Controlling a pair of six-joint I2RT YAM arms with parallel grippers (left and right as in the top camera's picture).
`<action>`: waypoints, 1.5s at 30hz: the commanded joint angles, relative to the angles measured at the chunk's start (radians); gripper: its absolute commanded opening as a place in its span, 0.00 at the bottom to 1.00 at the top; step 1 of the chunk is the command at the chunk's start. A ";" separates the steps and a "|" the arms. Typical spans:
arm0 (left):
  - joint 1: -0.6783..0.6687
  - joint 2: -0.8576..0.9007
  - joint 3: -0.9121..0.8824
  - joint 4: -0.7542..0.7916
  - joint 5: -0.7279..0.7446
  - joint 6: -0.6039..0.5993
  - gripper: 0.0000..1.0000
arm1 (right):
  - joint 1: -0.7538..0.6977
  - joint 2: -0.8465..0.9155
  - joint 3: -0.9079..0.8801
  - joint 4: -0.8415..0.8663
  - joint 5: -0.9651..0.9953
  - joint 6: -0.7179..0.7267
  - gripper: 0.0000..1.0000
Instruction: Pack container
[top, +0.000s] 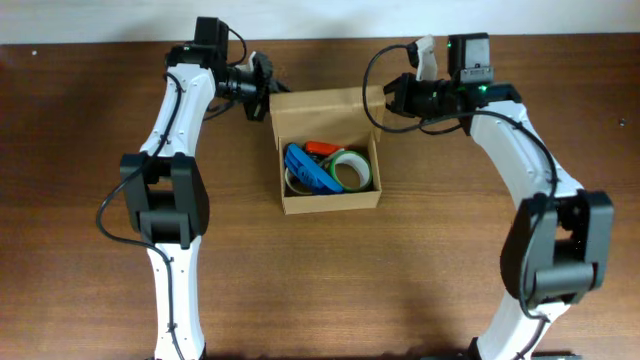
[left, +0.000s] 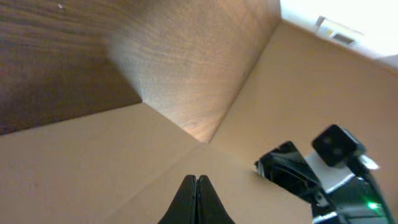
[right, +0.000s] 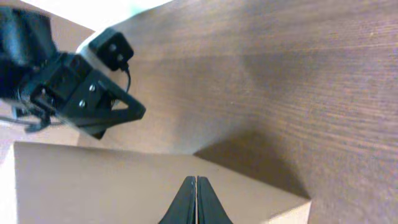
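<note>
The container, a tan cardboard box (top: 330, 203), sits open at the table's middle. Its lid flap (top: 325, 100) stands up at the back. Inside lie a blue packet (top: 310, 168), a green tape roll (top: 352, 170) and an orange item (top: 322, 148). My left gripper (top: 268, 97) is shut at the flap's left corner; in the left wrist view its tips (left: 196, 180) lie against the cardboard (left: 93, 162). My right gripper (top: 388, 100) is shut at the flap's right corner; its tips (right: 196, 180) lie against the flap (right: 93, 186). Nothing shows between either pair of fingers.
The box stands on a dark wooden table (top: 420, 280). A white wall edge runs along the back (top: 320, 20). Each wrist view shows the other arm across the flap: the right arm (left: 323, 174) and the left arm (right: 68, 93).
</note>
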 joint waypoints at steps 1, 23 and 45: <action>-0.010 0.010 0.066 -0.074 -0.056 0.125 0.02 | 0.001 -0.057 0.013 -0.041 -0.020 -0.072 0.04; -0.102 0.000 0.376 -0.589 -0.753 0.207 0.02 | 0.346 -0.154 0.015 -0.425 0.501 -0.111 0.03; -0.102 -0.063 0.376 -0.589 -0.917 0.182 0.02 | 0.532 0.031 0.014 -0.437 0.754 -0.039 0.03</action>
